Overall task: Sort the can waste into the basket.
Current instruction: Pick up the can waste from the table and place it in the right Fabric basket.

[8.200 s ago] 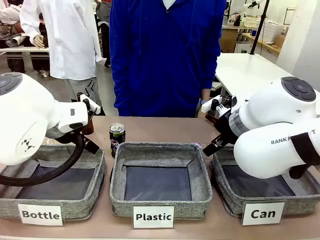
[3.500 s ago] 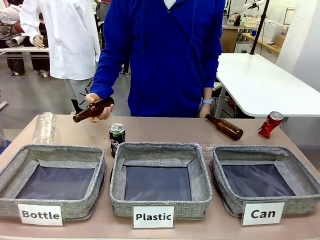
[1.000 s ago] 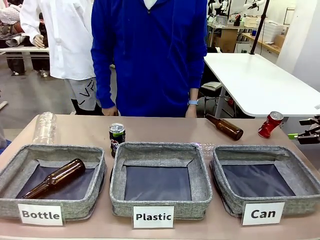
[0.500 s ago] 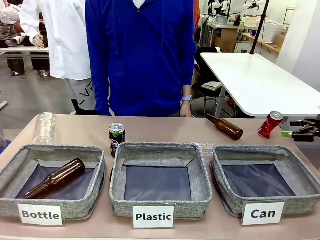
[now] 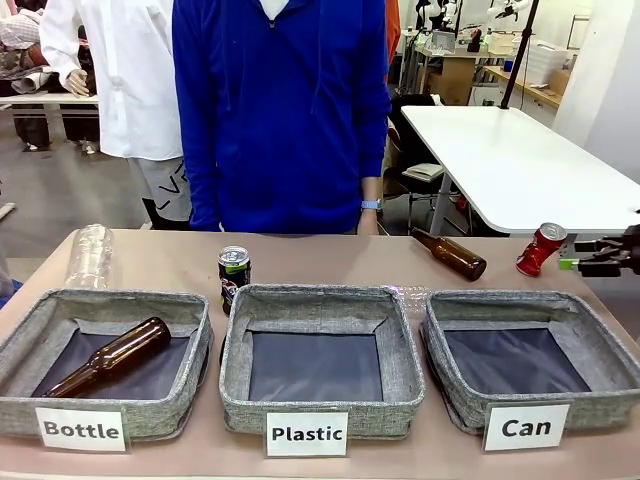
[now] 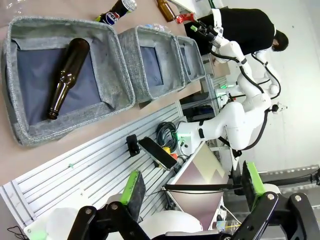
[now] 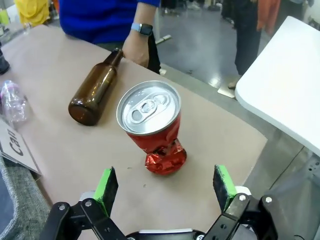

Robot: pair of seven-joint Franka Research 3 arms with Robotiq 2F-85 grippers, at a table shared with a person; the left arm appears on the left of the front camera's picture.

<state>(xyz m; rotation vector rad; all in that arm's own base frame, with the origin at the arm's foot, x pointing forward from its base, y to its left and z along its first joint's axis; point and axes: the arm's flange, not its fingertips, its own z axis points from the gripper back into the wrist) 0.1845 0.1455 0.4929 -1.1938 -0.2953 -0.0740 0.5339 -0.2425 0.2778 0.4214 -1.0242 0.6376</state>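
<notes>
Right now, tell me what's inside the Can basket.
Only the dark lining shows inside the Can basket; the red can sits on the table behind it. The near wall hides the front strip of its floor.

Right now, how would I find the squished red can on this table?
Find the grey basket labelled Can, rightmost of three. Behind it lies a brown bottle, and right of that sits the can. It is the one red, dented thing, with a silver top.
</notes>
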